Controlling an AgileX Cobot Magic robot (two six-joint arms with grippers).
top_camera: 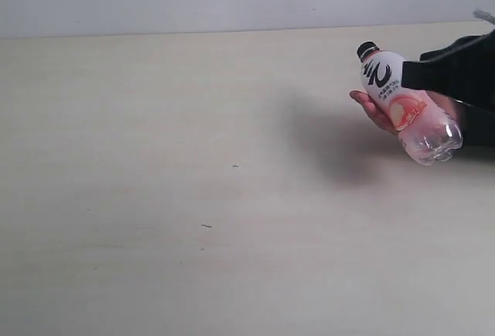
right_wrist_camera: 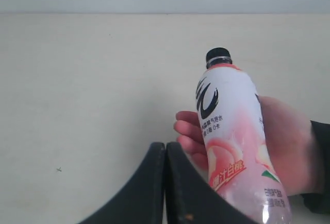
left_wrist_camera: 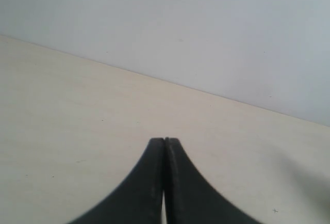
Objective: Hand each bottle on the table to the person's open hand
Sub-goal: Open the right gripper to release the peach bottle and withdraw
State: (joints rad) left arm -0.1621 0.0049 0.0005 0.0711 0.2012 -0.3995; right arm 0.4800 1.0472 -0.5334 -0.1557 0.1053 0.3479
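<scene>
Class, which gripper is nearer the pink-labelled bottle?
Right. The right gripper sits shut just beside the pink-labelled bottle, which lies in the person's hand. The left gripper, also shut, shows only table in its view.

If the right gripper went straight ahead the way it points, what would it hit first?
Probably bare table; the right gripper points just beside the pink bottle and hand, depth unclear.

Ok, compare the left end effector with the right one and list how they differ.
The left end effector faces only table and wall; the right end effector has the pink-labelled bottle close beside it. No hand shows near the left one; by the right one the person's hand cradles that bottle. Shared: both are black, shut and hold nothing.
</scene>
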